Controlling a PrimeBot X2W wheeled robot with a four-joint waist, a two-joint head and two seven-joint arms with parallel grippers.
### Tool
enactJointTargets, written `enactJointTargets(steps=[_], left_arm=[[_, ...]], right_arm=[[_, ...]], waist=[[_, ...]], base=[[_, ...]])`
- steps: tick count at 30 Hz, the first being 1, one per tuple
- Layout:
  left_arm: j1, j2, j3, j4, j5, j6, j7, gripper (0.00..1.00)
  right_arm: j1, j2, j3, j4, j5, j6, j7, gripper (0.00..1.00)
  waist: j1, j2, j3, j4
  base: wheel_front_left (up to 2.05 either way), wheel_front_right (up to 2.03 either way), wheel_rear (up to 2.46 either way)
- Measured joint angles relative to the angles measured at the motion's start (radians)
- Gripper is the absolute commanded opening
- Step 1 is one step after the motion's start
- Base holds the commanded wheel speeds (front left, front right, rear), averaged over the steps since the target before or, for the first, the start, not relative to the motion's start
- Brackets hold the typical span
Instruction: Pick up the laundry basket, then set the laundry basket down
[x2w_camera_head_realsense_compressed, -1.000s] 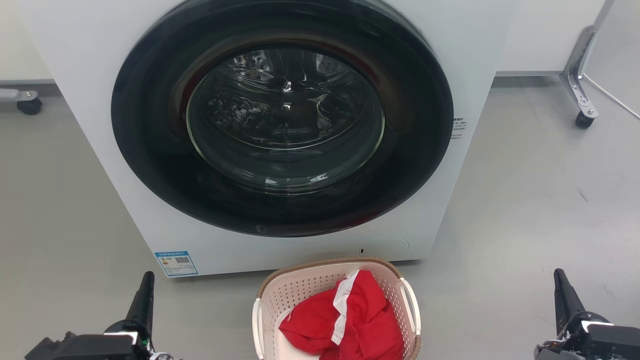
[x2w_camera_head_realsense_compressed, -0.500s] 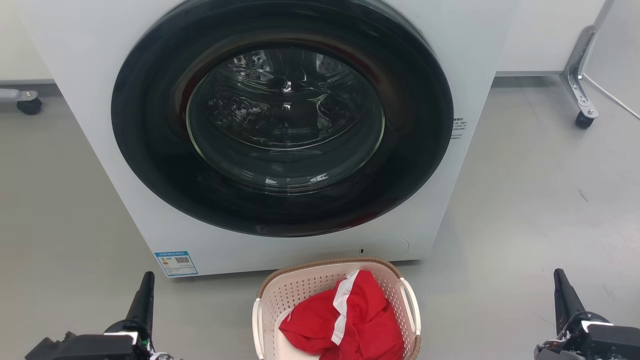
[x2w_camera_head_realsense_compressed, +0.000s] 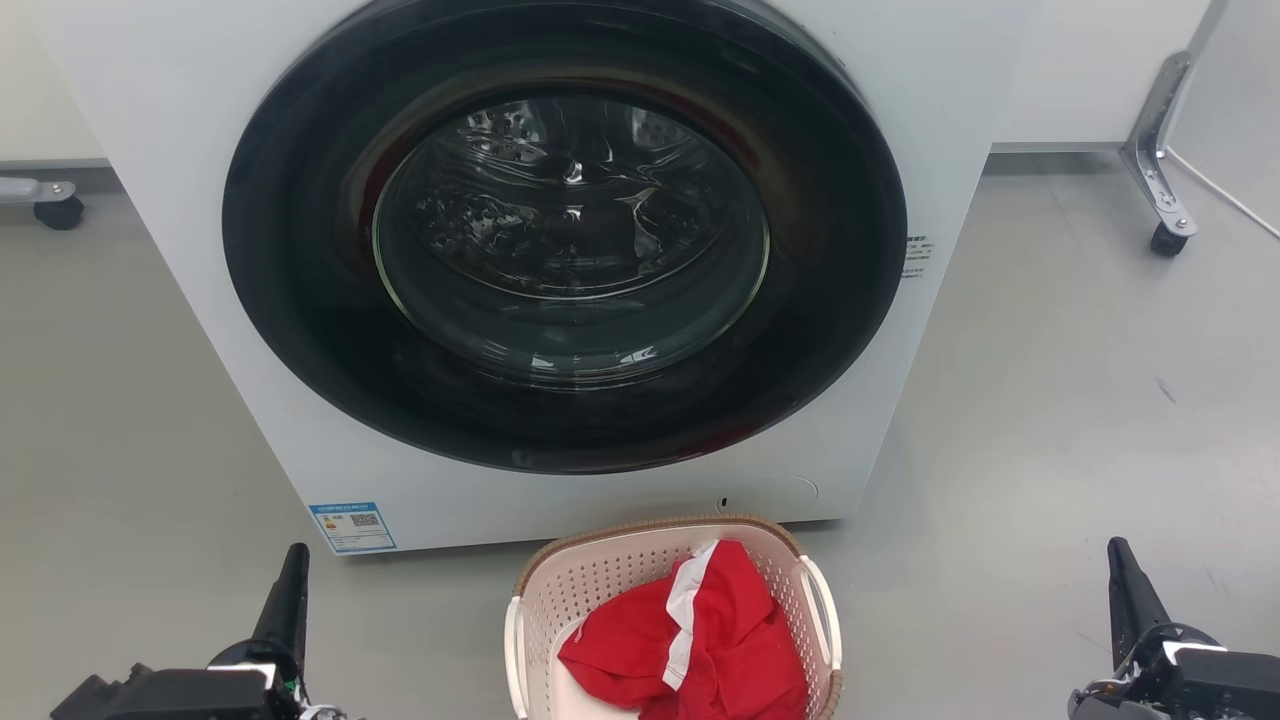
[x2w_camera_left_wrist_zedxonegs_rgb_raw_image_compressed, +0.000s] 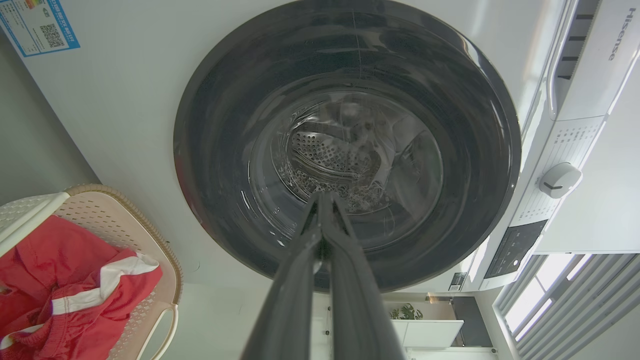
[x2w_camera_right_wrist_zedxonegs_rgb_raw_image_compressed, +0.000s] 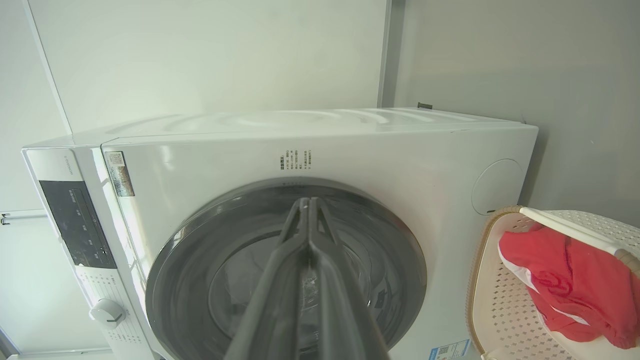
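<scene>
Laundry basket: rested on floor, ungrasped.
Left pincer: fingers were pressed together, empty.
Right pincer: likewise narrowed, empty.

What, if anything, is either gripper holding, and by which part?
Nothing is held. The left gripper and right gripper are both shut and empty, apart from the laundry basket, which stands on the floor.

left gripper: fingers pressed together, empty; right gripper: fingers pressed together, empty
</scene>
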Motion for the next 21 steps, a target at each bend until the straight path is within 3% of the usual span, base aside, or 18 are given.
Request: enactJointTargets(steps=[21], left_arm=[[0.000,0.000,0.000,0.000,0.000,0.000,0.000,0.00]], right_arm=[[0.000,0.000,0.000,0.000,0.000,0.000,0.000,0.00]], waist=[[0.0000,0.0000,0.000,0.000]], base=[[0.00,0.00,0.00]])
